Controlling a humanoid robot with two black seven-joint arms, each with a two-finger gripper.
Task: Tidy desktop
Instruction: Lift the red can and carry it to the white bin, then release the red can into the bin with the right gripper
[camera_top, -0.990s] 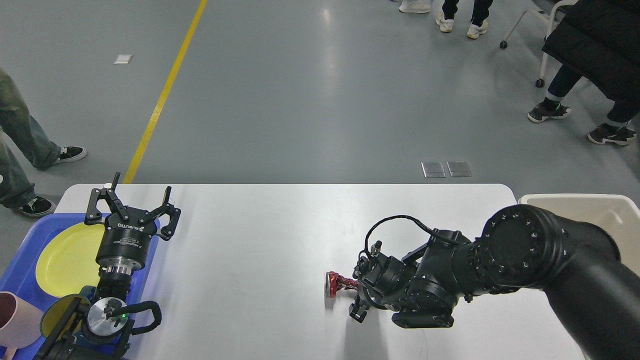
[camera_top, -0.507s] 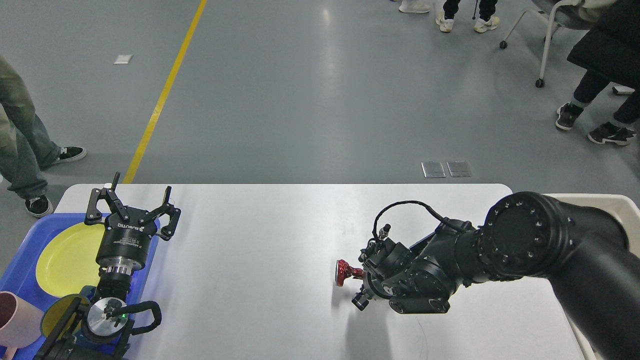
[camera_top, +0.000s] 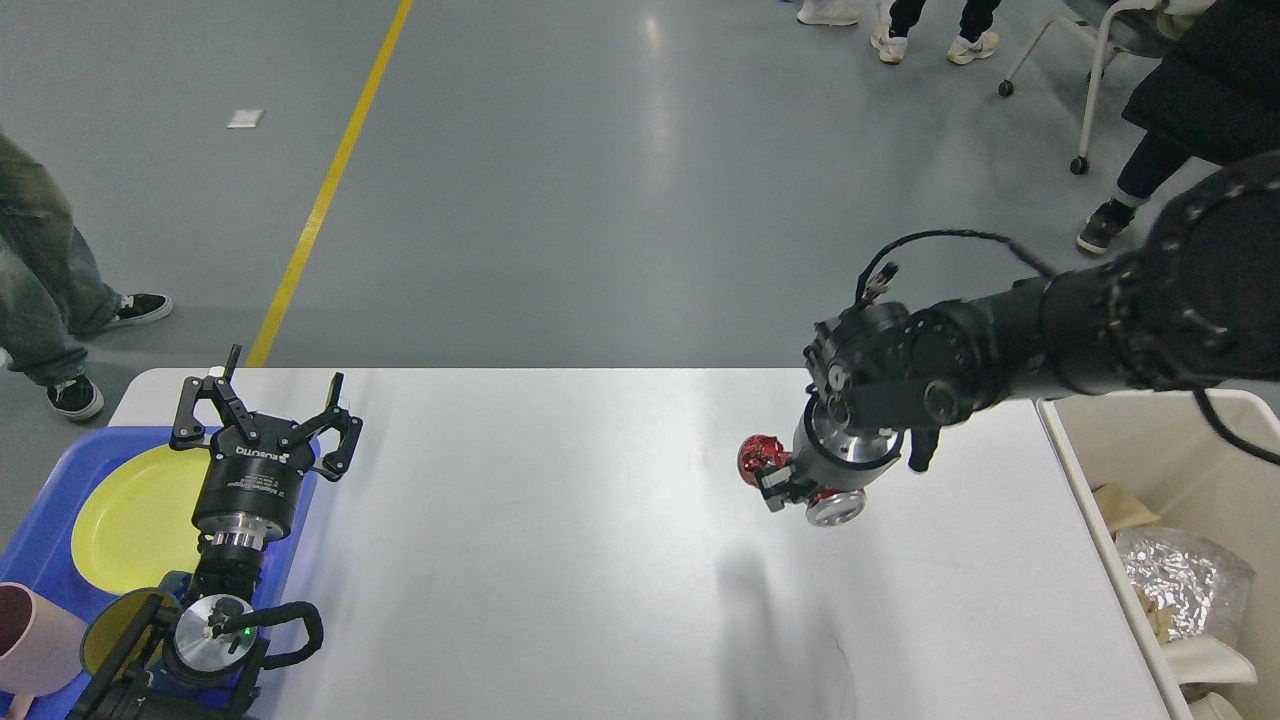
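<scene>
Left: blue tray holding yellow plate; left gripper spread, empty. Centre: white desktop looks bare. Right gripper pinches crushed red can aloft; cream bin beside the desktop, drop pending.

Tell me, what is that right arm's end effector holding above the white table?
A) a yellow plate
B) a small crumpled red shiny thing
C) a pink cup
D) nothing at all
B: the right end effector is closed on a small red crumpled object, lifted above the desktop; the yellow plate lies in the blue tray.
</scene>
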